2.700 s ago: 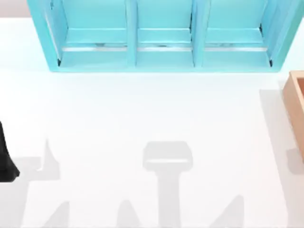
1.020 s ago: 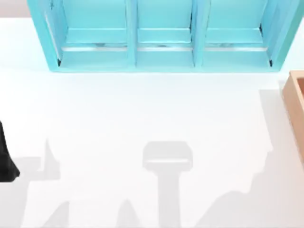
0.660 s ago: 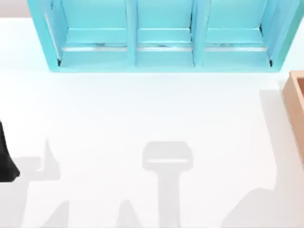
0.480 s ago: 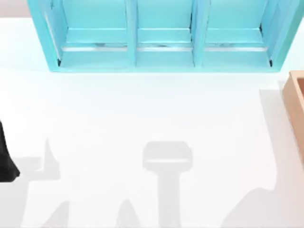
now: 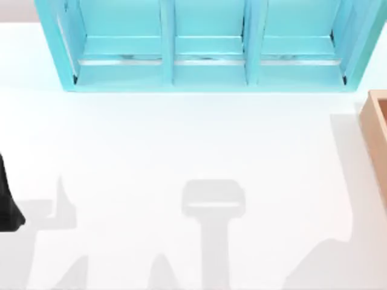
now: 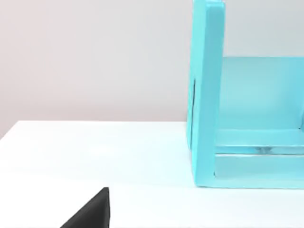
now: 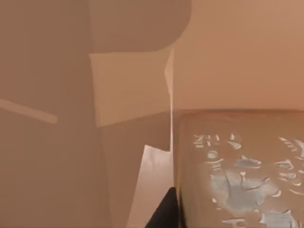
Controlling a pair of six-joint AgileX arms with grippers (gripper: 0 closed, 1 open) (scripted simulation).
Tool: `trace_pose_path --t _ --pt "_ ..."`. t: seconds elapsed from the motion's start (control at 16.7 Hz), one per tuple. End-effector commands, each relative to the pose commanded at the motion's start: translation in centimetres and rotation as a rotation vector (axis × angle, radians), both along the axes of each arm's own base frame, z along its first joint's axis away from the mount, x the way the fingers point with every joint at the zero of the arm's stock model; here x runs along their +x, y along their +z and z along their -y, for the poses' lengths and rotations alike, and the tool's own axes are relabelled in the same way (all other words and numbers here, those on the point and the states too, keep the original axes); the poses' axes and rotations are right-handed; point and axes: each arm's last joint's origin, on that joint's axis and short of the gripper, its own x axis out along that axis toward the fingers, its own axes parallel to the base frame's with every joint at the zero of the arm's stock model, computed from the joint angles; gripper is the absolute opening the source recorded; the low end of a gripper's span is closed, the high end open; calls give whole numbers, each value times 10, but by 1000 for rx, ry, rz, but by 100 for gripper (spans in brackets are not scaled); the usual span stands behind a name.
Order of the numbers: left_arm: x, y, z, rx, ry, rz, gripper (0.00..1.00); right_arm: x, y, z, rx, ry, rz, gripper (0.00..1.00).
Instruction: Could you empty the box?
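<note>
The left arm (image 5: pixel 7 202) is parked at the table's left edge; I cannot tell its gripper's state. The turquoise shelf (image 5: pixel 205 48) stands at the back. The box (image 5: pixel 376 130) sits at the right edge. Inside it, the right wrist view shows a golden-brown block (image 7: pixel 242 171), not yet removed, I judge; the right gripper's state I cannot tell.

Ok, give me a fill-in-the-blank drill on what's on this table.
1. The turquoise shelf has ___ bays.
2. The wooden box sits at the table's ___ edge in the top view.
3. The table surface is coloured ___.
4. The left wrist view shows the shelf's ___-coloured side wall.

Missing words: three; right; white; turquoise
</note>
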Motion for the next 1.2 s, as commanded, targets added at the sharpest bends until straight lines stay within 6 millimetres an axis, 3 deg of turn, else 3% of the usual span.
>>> trace_pose_path --t 0.3,0.36,0.9,1.02,1.2 --pt "0 0 0 0 0 0 100 0 0 0 0 0 0 2" --pt "0 0 0 0 0 0 100 0 0 0 0 0 0 0" --pt "0 0 0 0 0 0 100 0 1 0 -1 -1 2 0" --pt "0 0 0 0 0 0 100 4 10 2 -3 0 5 0" --pt "0 0 0 0 0 0 100 9 42 4 -2 4 3 0"
